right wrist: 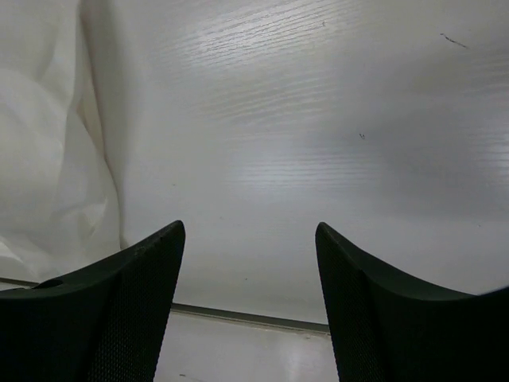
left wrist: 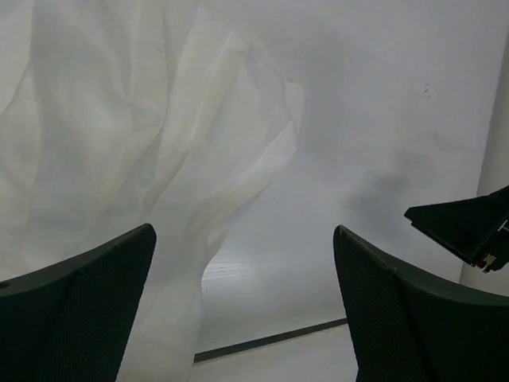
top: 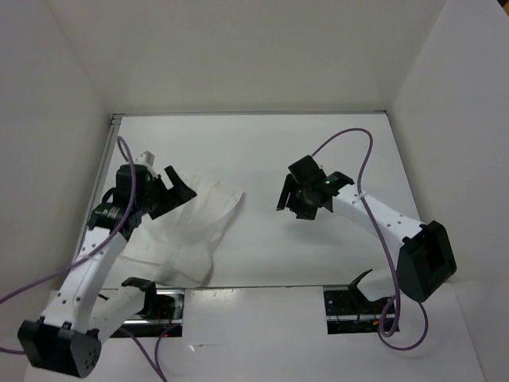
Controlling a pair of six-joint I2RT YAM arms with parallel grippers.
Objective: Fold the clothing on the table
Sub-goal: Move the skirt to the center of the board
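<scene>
The clothing is a wrinkled, thin white garment lying on the left part of the table, reaching down to the near edge. My left gripper hovers over its upper left part, open with nothing between its fingers. In the left wrist view the clothing fills the left half, beyond the open left gripper. My right gripper is open over bare table, right of the garment and apart from it. In the right wrist view the clothing lies at the left, beyond the empty right gripper.
White walls enclose the table on the left, back and right. A thin metal rail runs along the table's left edge. A purple cable loops above the right arm. The right gripper's finger shows at the right edge of the left wrist view.
</scene>
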